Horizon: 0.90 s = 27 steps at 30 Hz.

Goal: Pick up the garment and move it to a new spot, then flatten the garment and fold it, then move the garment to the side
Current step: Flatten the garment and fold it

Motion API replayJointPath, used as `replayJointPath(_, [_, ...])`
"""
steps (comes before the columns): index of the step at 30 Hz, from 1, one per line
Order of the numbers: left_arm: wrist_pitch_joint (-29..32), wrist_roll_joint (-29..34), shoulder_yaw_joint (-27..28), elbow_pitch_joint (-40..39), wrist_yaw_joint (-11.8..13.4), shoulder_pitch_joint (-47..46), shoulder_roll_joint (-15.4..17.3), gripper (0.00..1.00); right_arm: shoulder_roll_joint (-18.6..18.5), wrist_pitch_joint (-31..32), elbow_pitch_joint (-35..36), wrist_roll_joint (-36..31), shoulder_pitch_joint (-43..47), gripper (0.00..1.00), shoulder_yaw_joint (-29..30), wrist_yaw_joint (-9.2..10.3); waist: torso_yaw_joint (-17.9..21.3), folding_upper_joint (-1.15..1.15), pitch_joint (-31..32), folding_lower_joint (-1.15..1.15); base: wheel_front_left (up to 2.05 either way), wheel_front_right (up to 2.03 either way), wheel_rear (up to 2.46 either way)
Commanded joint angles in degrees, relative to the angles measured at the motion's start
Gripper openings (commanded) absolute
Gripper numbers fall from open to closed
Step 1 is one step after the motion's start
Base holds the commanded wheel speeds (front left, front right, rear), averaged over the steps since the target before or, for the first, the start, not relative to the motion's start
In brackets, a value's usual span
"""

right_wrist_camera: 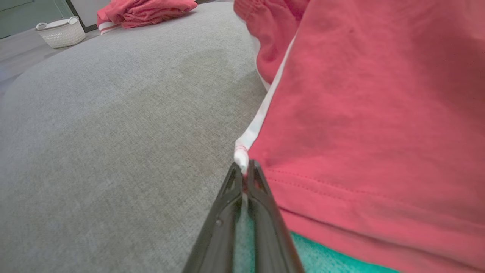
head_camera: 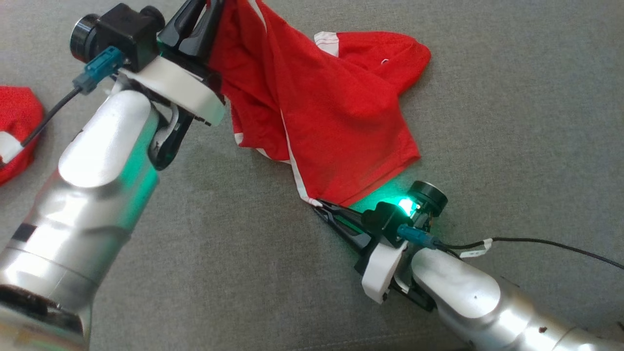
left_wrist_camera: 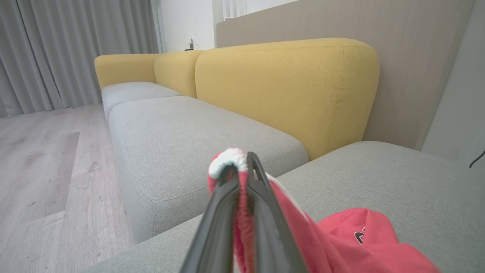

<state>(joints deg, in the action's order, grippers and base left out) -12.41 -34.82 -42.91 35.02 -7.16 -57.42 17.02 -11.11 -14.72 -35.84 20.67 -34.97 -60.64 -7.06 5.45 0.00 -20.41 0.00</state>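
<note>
The garment (head_camera: pixel 336 122) is a red mesh jersey with narrow white piping down a seam and a red-and-white striped band at one opening. It sits on the grey sofa seat cushion (head_camera: pixel 512 122), well in from the cushion edges: its lower part is spread crumpled on the fabric while its upper part rises off it. Only 1 dark, white-outlined mark shows, cut off at a fold in the left wrist view, so its lettering cannot be read. In the head view the jersey's top and the tips of the left gripper (head_camera: pixel 202 14) run out of frame, and folds hide the sleeves' shape. The left gripper's 2 fingers are pressed together on a bunched red edge with white ribbing, which pokes out above the tips in the left wrist view, in front of the grey seat cushion. The right gripper (head_camera: pixel 319 207) lies low on the cushion, its fingers pinched on the jersey's white-trimmed bottom corner, and green light from its wrist tints the cushion beneath. A second red cloth bundle (head_camera: pixel 14 122) rests well apart toward the cushion's left edge, beyond which a white basket (right_wrist_camera: pixel 60 32) stands on the floor.
</note>
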Motion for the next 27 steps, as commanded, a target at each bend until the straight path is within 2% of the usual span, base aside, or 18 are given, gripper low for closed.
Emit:
replayJointPath(1, [-0.6,-0.4,1.5,-1.2,-0.3,-3.7,1.8,0.0,0.7,-0.3,0.7,0.4,0.9,0.0,-0.5,-0.43,0.0,0.0,0.2,0.0,0.0,0.0,0.0])
replayJointPath(5, [-1.2,-0.9,1.3,-0.7,-0.3,-3.1,2.3,0.0,0.2,-0.3,3.2,0.3,0.8,0.0,0.1,-0.43,0.4,0.0,1.7,0.0,0.0,0.0,0.0])
replayJointPath(9, [-1.8,-1.2,1.8,-1.2,-0.3,-2.3,3.4,0.0,-2.1,-0.3,10.3,-1.3,0.8,0.0,6.3,-0.43,1.7,0.0,3.6,0.0,0.0,0.0,0.0])
replayJointPath(13, [-2.1,-1.4,2.1,-2.9,-0.3,-2.6,4.8,0.0,-7.6,-0.3,18.5,-2.6,-0.9,0.0,14.9,-0.43,3.2,0.0,4.4,0.0,0.0,0.0,0.0])
replayJointPath(16, [-1.7,-1.0,1.5,-4.2,-0.3,-4.6,5.3,0.0,-12.3,-0.3,21.9,-2.3,-5.0,0.0,22.1,-0.43,3.8,0.0,3.5,0.0,0.0,0.0,0.0])
replayJointPath(18, [-0.9,-0.4,0.4,-5.3,-0.3,-7.2,5.6,0.0,-15.4,-0.3,22.6,-1.8,-9.6,0.0,25.8,-0.43,4.2,0.0,2.2,0.0,0.0,0.0,0.0])
replayJointPath(19, [-0.1,0.0,-0.8,-6.5,-0.3,-11.0,5.5,0.0,-18.4,-0.3,22.0,-1.4,-15.1,0.0,28.4,-0.43,4.3,0.0,0.2,0.0,0.0,0.0,0.0])
replayJointPath(20, [0.0,0.3,-1.5,-6.8,-0.3,-13.3,5.3,0.0,-19.8,-0.3,21.2,-1.1,-18.1,0.0,29.6,-0.43,4.3,0.0,-0.7,0.0,0.0,0.0,0.0])
replayJointPath(23, [-0.5,1.1,-3.2,-6.5,-0.3,-20.8,3.9,0.0,-23.0,-0.3,18.3,-0.5,-26.7,0.0,33.4,-0.43,4.0,0.0,-3.3,0.0,0.0,0.0,0.0])
replayJointPath(27, [-2.2,2.0,-2.9,-5.5,-0.3,-29.9,0.9,0.0,-26.0,-0.3,16.4,-0.9,-35.3,0.0,37.5,-0.43,4.1,0.0,-5.7,0.0,0.0,0.0,0.0])
